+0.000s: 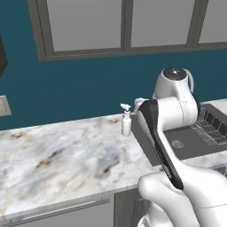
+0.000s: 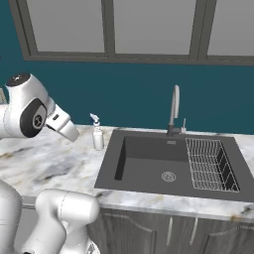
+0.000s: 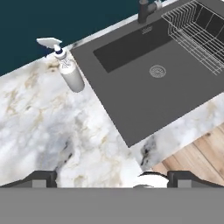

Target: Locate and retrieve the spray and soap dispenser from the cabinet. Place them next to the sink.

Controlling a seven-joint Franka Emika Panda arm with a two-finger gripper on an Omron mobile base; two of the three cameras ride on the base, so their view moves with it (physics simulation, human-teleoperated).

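Left base view: spray (image 1: 126,122) upright on marble desk (image 1: 57,159), just left of sink (image 1: 186,144).
Right base view: same spot, faucet (image 2: 173,111) behind basin.
Hand view: pincer (image 3: 111,178) spread, empty, above desk edge.

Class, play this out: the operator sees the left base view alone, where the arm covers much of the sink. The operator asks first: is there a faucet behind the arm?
Observer: Yes, the right base view shows a tall silver faucet at the back rim of the sink.
Operator: Is anything in the basin's open part?
Observer: Nothing; just the drain, with the wire rack on the basin's right side.
Operator: Are the fingers spread?
Observer: Yes, in the hand view the gripper is open over the counter, holding nothing.
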